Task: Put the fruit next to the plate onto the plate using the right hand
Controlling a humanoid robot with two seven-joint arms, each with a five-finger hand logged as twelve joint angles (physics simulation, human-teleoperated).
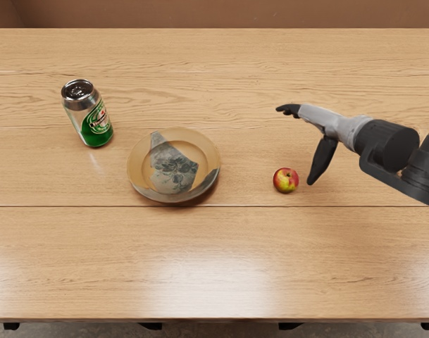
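The apple (285, 180) lies on bare table (270, 260), with open wood on every side: toward the far edge, toward the near edge, and across the stretch to the plate (133, 169) on its left. That stretch gives a straight path from apple to plate, with only the plate's low rim to clear. The can (88, 113) stands off the plate's far left side, near the rim but apart from it, well off that path. The right hand (327, 130) hangs just right of the apple, fingers spread, thumb pointing down, not touching it; the gap between them is open.
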